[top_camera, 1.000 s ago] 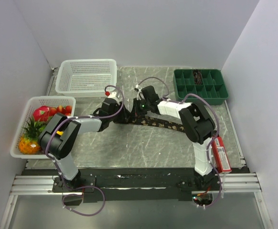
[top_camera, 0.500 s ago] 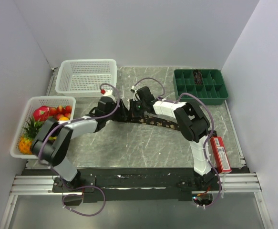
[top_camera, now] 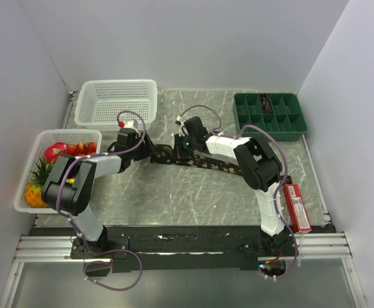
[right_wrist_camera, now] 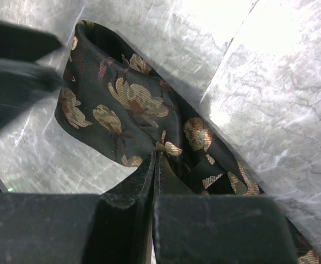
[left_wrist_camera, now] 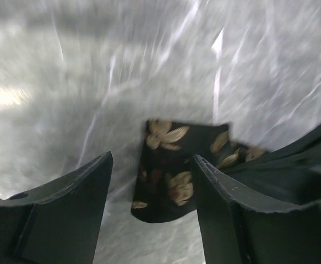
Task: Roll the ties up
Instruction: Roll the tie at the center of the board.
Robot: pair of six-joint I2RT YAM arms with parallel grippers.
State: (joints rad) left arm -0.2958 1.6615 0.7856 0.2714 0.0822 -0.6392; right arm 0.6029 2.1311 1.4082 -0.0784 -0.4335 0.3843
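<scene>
- The right pincer [right_wrist_camera: 155,157], tips together, pinches the tie [right_wrist_camera: 121,99] near its end.
- The left pincer [left_wrist_camera: 152,159], jaws apart, should close squarely on that end before turning it over.

From overhead my two arms look alike. The left arm [top_camera: 103,165] and the right arm [top_camera: 270,212] both pair white link tubes with chunky black joint housings. Thin purple cables [top_camera: 203,108] loop off each wrist, and more coil below the bases toward six o'clock. A small green light [top_camera: 187,144] glows on the right wrist, and a red plug [top_camera: 120,122] sits on the left one. My fingers [left_wrist_camera: 66,214] are matte black with rough-cut edges.
</scene>
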